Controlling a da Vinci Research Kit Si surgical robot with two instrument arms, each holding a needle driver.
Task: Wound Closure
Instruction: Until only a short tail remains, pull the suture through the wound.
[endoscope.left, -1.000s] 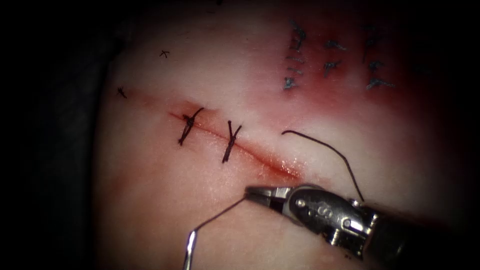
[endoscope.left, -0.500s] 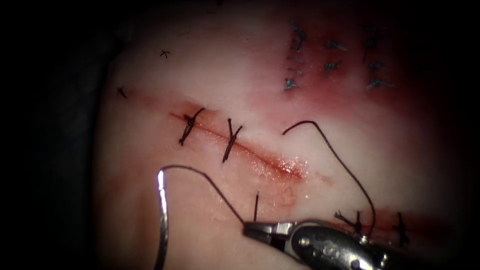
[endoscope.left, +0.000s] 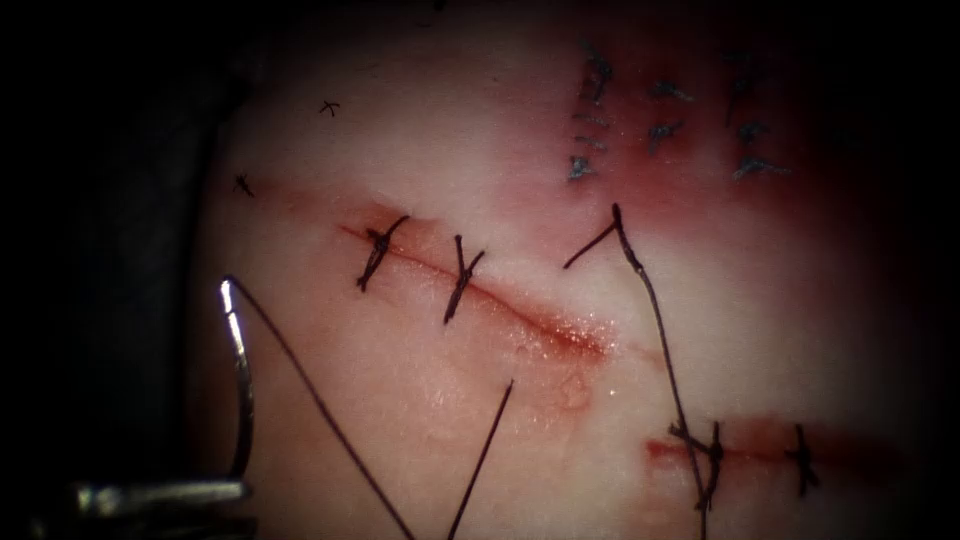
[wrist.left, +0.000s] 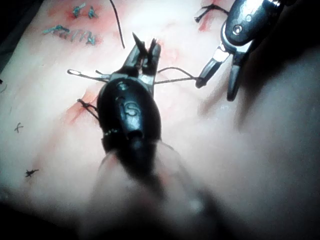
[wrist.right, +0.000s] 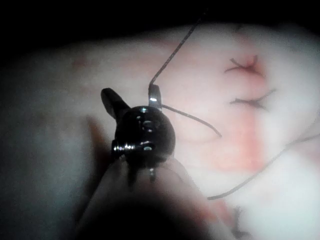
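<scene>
The tissue (endoscope.left: 420, 130) has a slanted cut (endoscope.left: 545, 325) with two dark stitches (endoscope.left: 378, 255) on its upper part; its lower end gapes, wet with red fluid. Left of the cut, the curved needle (endoscope.left: 240, 380) stands free of the tissue, its thread end up. My left tool (endoscope.left: 240, 492) is shut on its lower part; its jaws (wrist.left: 145, 50) also grip the needle (wrist.left: 85, 75) in the left wrist view. The thread (endoscope.left: 320, 400) slants down from the needle; another strand (endoscope.left: 485, 450) meets the tissue below the cut. My right tool (wrist.left: 216, 89) (wrist.right: 130, 92) is open, with thread lying against one jaw.
A loose thread tail (endoscope.left: 650, 310) kinks to the right of the cut and runs down across a second, stitched cut (endoscope.left: 720, 450). Several blue stitches (endoscope.left: 660, 120) sit at the far right. The tissue's dark edge (endoscope.left: 200, 200) lies just left of the needle.
The right tool, shut on the thread, dropped out of the endoscope view and opened. The needle rose and moved left, drawing the strands straighter. The left tool's jaws came into view.
</scene>
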